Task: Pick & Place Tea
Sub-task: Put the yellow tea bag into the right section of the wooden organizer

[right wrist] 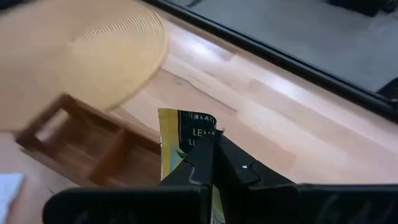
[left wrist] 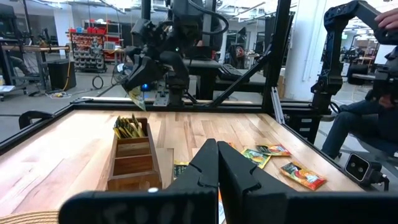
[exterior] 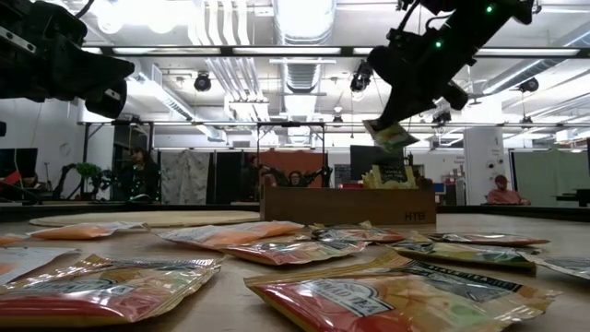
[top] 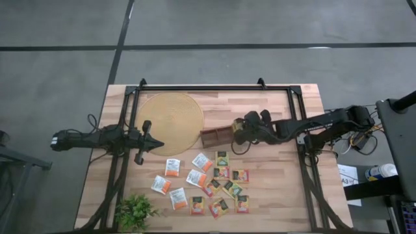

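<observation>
A dark green and yellow tea sachet (right wrist: 180,146) hangs over the right end of the long wooden tray (top: 216,136), with my right gripper (top: 238,127) shut on it. In the left wrist view the sachet (left wrist: 135,97) hangs above the tray compartment that holds several upright sachets (left wrist: 130,127). Several more tea sachets (top: 214,185) lie flat on the table nearer the front edge. My left gripper (top: 157,144) is shut on nothing and stays level at the table's left, pointing right. My right gripper pinches the sachet between its two fingers, at the part nearest them (right wrist: 200,148). The fingers slant down from the table's right. The sachet (exterior: 389,135) sticks out tilted below the fingertips, lifted clear above the tray.
A round woven placemat (top: 170,122) lies left of the tray. A small green plant (top: 134,211) stands at the front left corner. Black frame rails (top: 214,86) run along the table's far and side edges. People sit in the room beyond (left wrist: 373,106).
</observation>
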Available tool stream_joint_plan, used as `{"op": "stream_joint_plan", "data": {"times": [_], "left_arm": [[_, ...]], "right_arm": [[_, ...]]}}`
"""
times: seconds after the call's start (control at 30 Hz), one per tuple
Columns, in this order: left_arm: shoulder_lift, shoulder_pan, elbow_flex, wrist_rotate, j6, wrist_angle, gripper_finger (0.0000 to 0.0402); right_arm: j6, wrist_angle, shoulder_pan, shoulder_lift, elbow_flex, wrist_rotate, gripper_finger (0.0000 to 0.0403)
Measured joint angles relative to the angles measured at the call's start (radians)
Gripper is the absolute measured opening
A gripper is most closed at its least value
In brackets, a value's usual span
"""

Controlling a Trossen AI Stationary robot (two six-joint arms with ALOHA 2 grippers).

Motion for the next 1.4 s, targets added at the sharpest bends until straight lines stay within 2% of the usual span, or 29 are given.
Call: {"op": "stream_joint_plan", "data": {"times": [0.27,0.7,1.1,1.4], "left_arm": [[0.000,0.000,0.000,0.000,0.000,0.000,0.0000],[0.000,0.000,0.000,0.000,0.000,0.000,0.0000],[0.000,0.000,0.000,0.000,0.000,0.000,0.0000],[0.000,0.001,0.000,0.000,0.000,0.000,0.0000]], "right_arm": [[0.087,0.068,0.033,0.000,-0.073,0.085,0.0008],[0.119,0.224,0.071,0.000,-0.191,0.180,0.0008],[0.122,0.346,0.071,0.002,-0.247,0.179,0.0008],[0.122,0.416,0.068,0.065,-0.253,0.156,0.0008]]}}
